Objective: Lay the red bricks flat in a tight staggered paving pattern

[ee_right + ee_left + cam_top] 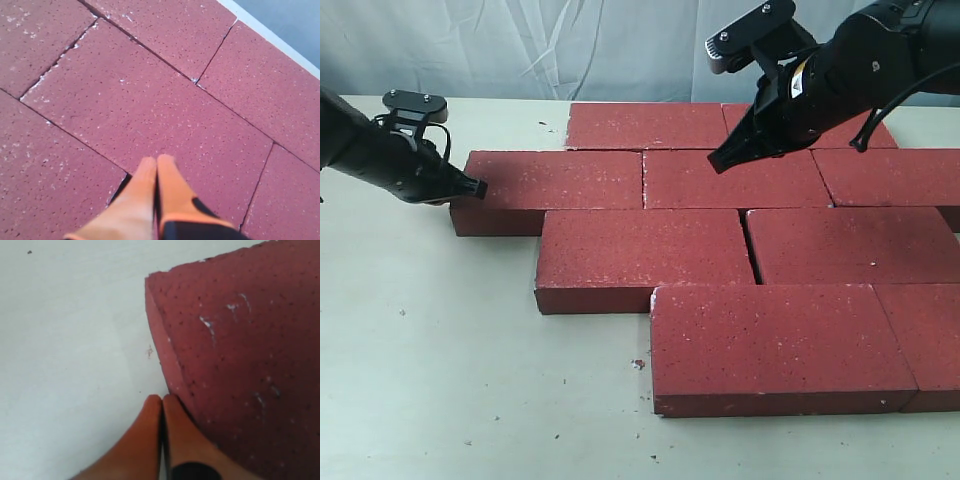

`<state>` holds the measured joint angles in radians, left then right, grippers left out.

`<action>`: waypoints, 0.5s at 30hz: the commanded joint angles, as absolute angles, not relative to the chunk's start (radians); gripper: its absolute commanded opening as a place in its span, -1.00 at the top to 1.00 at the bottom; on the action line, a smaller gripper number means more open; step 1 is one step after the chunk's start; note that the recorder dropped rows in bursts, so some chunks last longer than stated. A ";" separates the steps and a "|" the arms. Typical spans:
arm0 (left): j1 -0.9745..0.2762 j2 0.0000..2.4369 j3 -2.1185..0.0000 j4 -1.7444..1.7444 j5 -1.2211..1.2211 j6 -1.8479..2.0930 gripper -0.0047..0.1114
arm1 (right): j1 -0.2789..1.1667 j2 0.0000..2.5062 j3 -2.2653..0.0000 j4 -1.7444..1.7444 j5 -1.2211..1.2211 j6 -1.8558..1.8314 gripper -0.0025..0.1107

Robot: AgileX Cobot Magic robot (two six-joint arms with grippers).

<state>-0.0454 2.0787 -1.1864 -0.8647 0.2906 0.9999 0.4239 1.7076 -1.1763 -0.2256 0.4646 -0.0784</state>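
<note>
The red bricks (770,345) lie flat on the desk (440,380) in stepped rows, with joints offset from row to row.

Front row: two bricks butted together, one cut off by the frame edge.

Second row, just on the near side of the right claw (718,163): two bricks with a narrow dark gap (750,245) between them.

Third row: three bricks.
- The left claw (480,187) sits at the short end face of the outermost brick (560,180). Its fingers are pressed together and hold nothing. Contact with the brick is not certain.
- The right claw is over the middle brick (740,182), fingers likewise pressed together and empty. Hovering, not touching.

Far row, beyond the right claw: two more bricks, one partly hidden by the arm.
</note>
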 commanded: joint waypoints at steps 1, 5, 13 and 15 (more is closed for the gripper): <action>-0.050 2.082 -1.190 -0.860 0.257 0.994 0.81 | 0.420 1.702 -1.172 -0.215 0.455 -0.076 0.97; -0.050 2.082 -1.190 -0.864 0.225 0.987 0.76 | 0.420 1.702 -1.172 -0.207 0.450 -0.076 0.97; -0.050 2.079 -1.190 -0.836 0.232 0.987 0.76 | 0.420 1.702 -1.172 -0.207 0.450 -0.076 0.97; -0.041 2.070 -1.190 -0.834 0.235 0.987 0.76 | 0.420 1.702 -1.172 -0.207 0.450 -0.076 0.97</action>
